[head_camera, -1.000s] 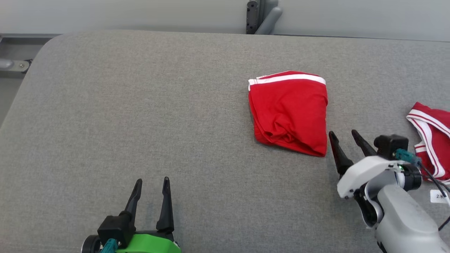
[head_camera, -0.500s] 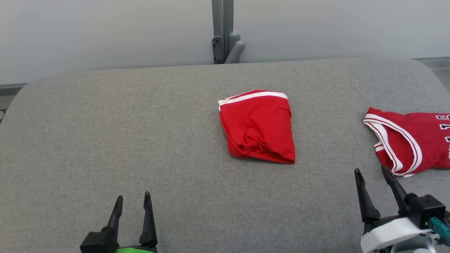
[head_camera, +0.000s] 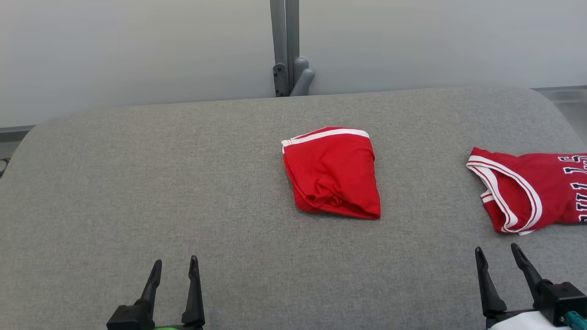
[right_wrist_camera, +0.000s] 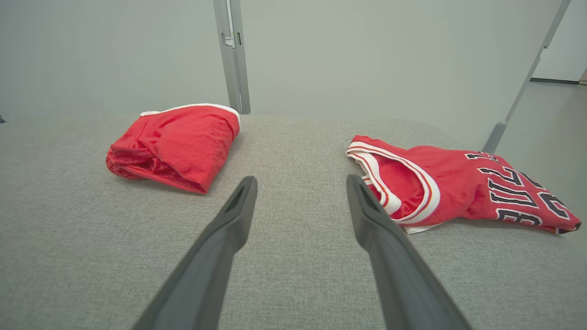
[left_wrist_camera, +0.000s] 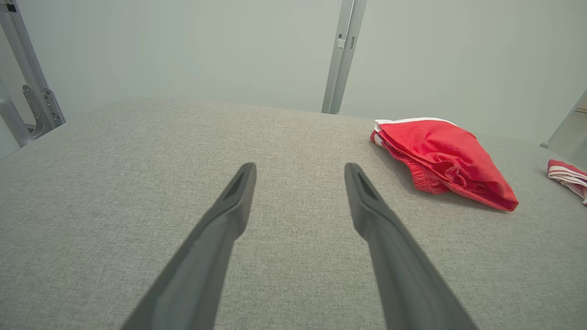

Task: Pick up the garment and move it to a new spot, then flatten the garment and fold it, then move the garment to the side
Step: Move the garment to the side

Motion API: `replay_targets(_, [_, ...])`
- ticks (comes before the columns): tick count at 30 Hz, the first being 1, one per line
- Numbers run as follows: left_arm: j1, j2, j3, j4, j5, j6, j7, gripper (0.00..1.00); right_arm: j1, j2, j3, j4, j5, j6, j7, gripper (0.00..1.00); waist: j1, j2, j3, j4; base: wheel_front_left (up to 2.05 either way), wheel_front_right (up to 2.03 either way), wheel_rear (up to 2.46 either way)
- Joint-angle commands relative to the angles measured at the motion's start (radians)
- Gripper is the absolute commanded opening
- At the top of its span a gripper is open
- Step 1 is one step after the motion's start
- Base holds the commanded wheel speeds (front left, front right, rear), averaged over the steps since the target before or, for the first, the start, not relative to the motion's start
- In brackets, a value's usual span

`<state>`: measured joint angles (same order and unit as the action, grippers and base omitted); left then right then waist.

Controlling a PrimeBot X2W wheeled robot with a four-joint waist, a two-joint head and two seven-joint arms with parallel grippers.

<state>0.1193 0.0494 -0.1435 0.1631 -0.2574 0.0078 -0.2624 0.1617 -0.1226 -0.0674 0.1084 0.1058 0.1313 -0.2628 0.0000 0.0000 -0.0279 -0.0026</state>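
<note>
Pale wall [head_camera: 137, 55] with a grey post [head_camera: 284, 46] backs a wide grey fabric desk [head_camera: 137, 183]. A red jersey [head_camera: 536, 192] with white trim and dark lettering lies at the desk's right end. Folded red shorts [head_camera: 332, 174], white band at the far edge, sit near the desk's middle, well apart from the jersey. The left pincer [head_camera: 175, 260] and right pincer [head_camera: 496, 247] are at the near edge, jaws spread, holding nothing.

The right pincer [right_wrist_camera: 300, 181] is hanging low over the grey counter [right_wrist_camera: 91, 238], its two dark fingers standing wide apart with nothing between them. A folded red garment [right_wrist_camera: 176, 144] with a white band is lying beyond the left finger. A red jersey [right_wrist_camera: 458, 188] with white trim and dark lettering is lying near the right finger's tip. A grey post [right_wrist_camera: 231, 55] is rising behind the counter.
</note>
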Motion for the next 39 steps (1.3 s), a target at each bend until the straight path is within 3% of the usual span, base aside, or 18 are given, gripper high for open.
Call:
replay_targets(1, [0.010,0.002,-0.001,0.000,0.004,-0.004,-0.003,1.00,0.012,0.000,-0.005,0.003,-0.007,-0.001,-0.002,1.00,0.0000,0.0000,-0.002,0.005,0.00,0.00,0.00])
replay_targets(10, [0.009,0.002,-0.015,-0.010,-0.008,0.001,-0.003,1.00,-0.030,0.002,-0.006,0.014,0.028,-0.001,-0.002,1.00,0.0000,0.0000,0.012,0.031,0.00,0.00,0.00])
replay_targets(14, [-0.034,0.002,-0.043,-0.031,-0.022,0.009,-0.003,1.00,-0.147,-0.020,0.036,0.050,0.086,-0.001,-0.002,1.00,0.0000,0.0000,0.088,0.051,0.00,0.00,0.00])
replay_targets(21, [-0.121,0.003,-0.117,-0.030,-0.042,0.013,-0.003,1.00,-0.491,-0.098,0.244,0.258,0.143,-0.001,0.064,1.00,0.0000,0.0000,0.200,0.100,0.00,0.00,0.00])
replay_targets(31, [-0.194,0.002,-0.158,-0.024,-0.059,0.019,-0.003,1.00,-0.734,-0.098,0.331,0.564,0.304,-0.001,0.230,1.00,0.0000,0.0000,0.273,0.180,0.00,0.00,0.00])
replay_targets(39, [-0.214,0.002,-0.163,-0.020,-0.058,0.026,-0.003,1.00,-0.835,-0.115,0.389,0.720,0.464,-0.001,0.309,1.00,0.0000,0.0000,0.306,0.203,0.00,0.00,0.00])
